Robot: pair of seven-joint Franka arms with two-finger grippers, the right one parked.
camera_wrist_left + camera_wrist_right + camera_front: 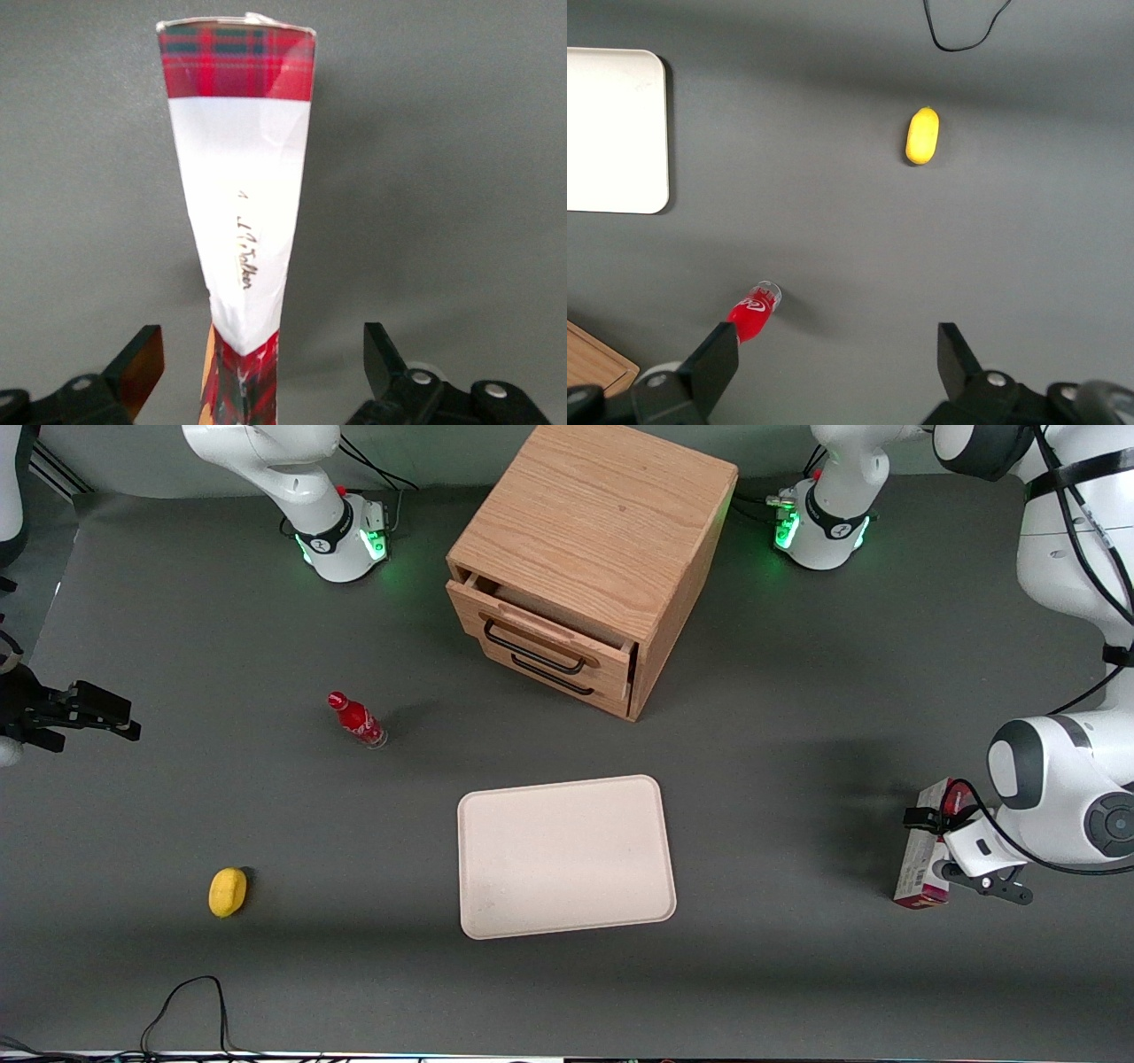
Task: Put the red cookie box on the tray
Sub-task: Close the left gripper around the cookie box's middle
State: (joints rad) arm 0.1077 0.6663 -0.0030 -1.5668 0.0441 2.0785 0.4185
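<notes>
The red cookie box lies flat on the grey table toward the working arm's end, a long carton with a red tartan end and a white panel. My left gripper hangs low over it, open. In the wrist view the gripper straddles the box's near end, one dark finger on each side, with a gap between each finger and the carton. The cream tray lies empty near the table's middle, well apart from the box toward the parked arm's end; its corner shows as tray.
A wooden drawer cabinet stands farther from the front camera than the tray, its top drawer slightly open. A small red bottle and a yellow lemon-shaped object sit toward the parked arm's end. A black cable loops at the near edge.
</notes>
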